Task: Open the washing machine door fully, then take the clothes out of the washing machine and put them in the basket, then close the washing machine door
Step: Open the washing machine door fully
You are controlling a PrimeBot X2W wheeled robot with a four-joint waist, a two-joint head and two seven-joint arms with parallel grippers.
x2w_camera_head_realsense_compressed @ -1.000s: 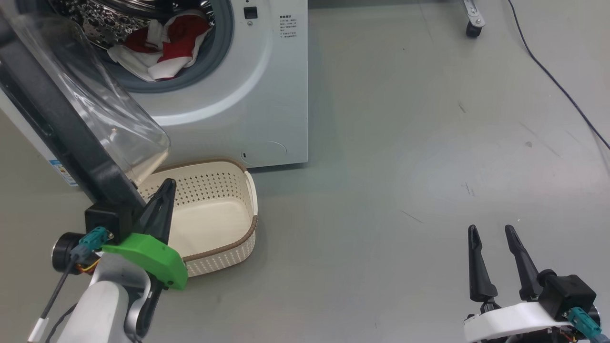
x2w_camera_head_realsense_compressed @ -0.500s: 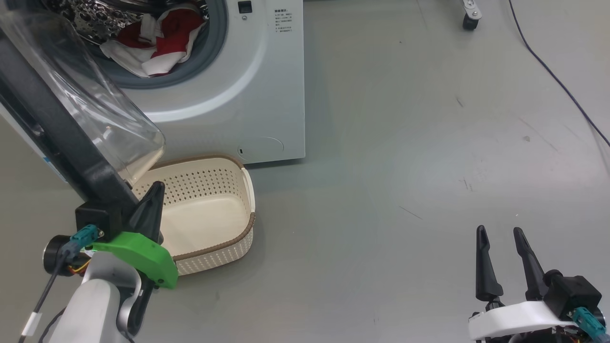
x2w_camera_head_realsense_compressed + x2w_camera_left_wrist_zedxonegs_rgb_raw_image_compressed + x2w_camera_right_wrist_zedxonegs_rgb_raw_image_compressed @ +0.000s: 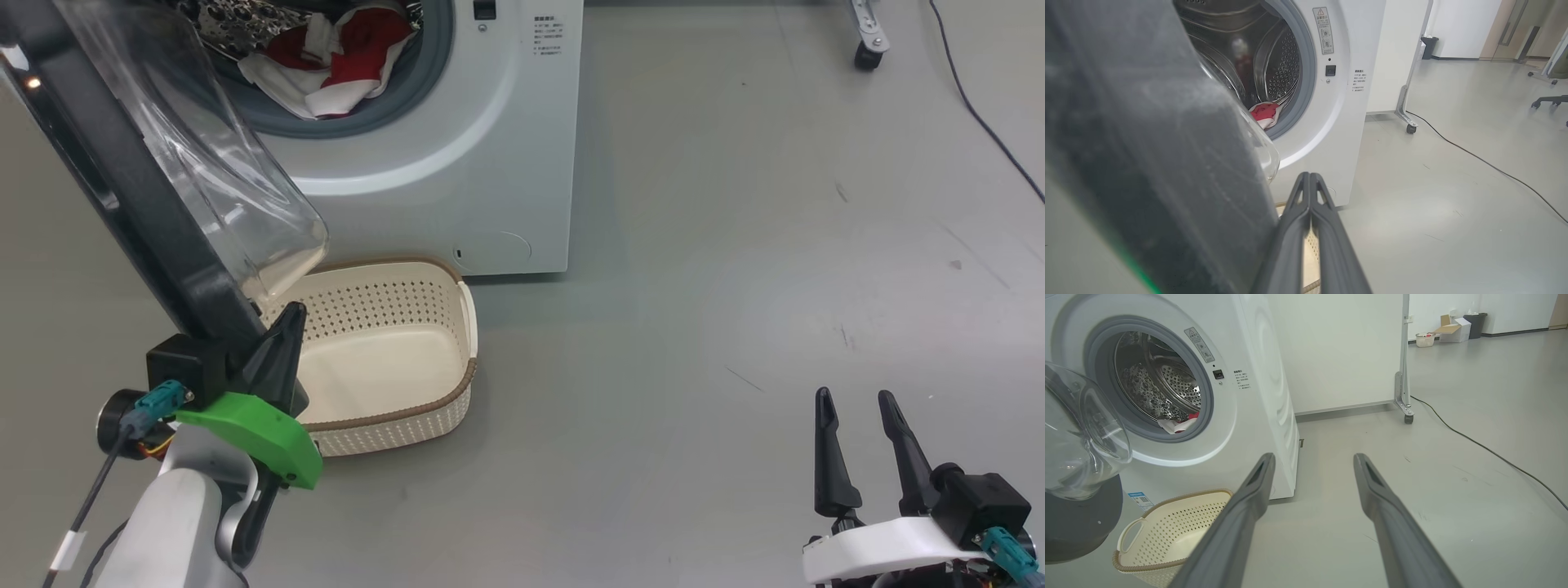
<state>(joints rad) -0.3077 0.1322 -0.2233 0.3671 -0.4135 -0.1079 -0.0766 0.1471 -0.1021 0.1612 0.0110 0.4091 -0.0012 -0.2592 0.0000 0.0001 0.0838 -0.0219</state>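
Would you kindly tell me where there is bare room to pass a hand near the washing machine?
Free: the floor between the washing machine, the basket and the right claw; also the basket's empty inside. Crowded: around the washing machine door, which stands close over the basket, with the left claw beside it.

A: How does the washing machine look?
B: The white washing machine [image 3: 490, 163] stands on the floor. Its round door [image 3: 139, 204] hangs open to the left, with a black rim and clear bulging glass.
A: And the clothes?
B: Red and white clothes [image 3: 351, 57] lie heaped in the steel drum. A cream basket [image 3: 392, 434] with a brown rim sits just before the machine, partly under the door.
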